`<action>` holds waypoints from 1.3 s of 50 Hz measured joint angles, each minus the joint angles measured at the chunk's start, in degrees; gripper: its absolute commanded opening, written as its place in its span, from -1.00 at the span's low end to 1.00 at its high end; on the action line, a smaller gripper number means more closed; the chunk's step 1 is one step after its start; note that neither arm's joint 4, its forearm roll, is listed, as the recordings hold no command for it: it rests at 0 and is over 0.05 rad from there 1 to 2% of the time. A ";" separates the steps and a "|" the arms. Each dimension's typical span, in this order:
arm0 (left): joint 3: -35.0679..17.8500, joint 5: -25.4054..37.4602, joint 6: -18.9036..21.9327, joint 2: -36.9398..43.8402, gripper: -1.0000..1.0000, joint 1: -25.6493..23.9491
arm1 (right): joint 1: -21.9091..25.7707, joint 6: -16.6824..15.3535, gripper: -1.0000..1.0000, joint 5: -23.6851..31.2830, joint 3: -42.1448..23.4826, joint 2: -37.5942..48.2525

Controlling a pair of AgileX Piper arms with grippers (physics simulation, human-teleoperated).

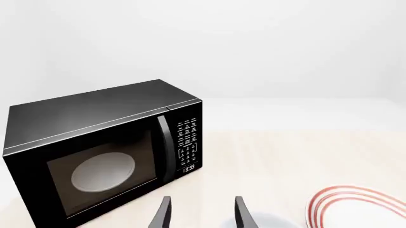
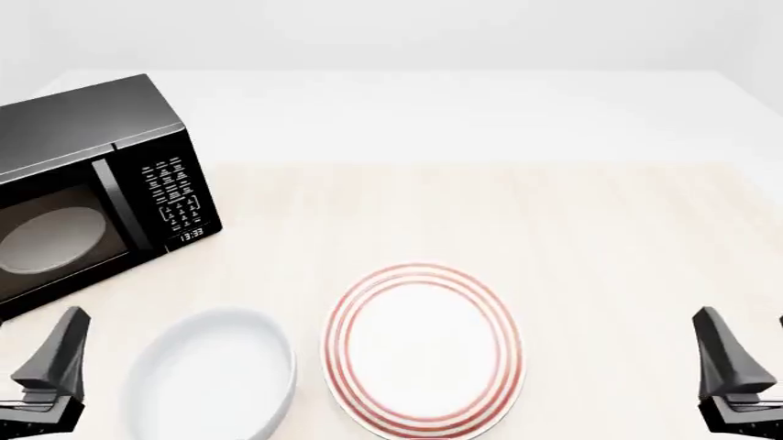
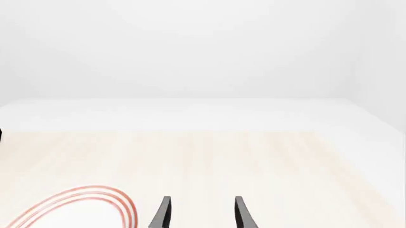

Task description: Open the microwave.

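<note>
- At far left of the table (image 2: 588, 211) we see the microwave (image 2: 86, 183), door shut.
- Left gripper (image 1: 201, 213) — jaws apart, holding nothing, near edge.
- Right gripper (image 3: 201, 213) — likewise parted and unladen.

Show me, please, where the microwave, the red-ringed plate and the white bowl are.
microwave (image 2: 73, 174), front view, on its door frame.
red-ringed plate (image 2: 423, 348), front view, on its white centre.
white bowl (image 2: 215, 380), front view, on its inner floor.

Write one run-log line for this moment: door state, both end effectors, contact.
microwave door: closed | left end effector: open, short of door | right end effector: open, idle | contact: none
</note>
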 measured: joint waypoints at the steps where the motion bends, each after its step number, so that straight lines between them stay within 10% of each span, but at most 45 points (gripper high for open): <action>1: -0.01 -0.01 0.00 0.03 1.00 0.01 | 0.00 0.00 1.00 -0.01 -0.02 0.03; 36: -7.54 5.89 -0.28 3.08 1.00 4.44 | 0.00 0.00 1.00 0.07 -0.16 0.14; 65: -7.41 -16.16 -1.40 28.50 1.00 7.82 | -0.01 0.00 1.00 0.00 -0.12 0.17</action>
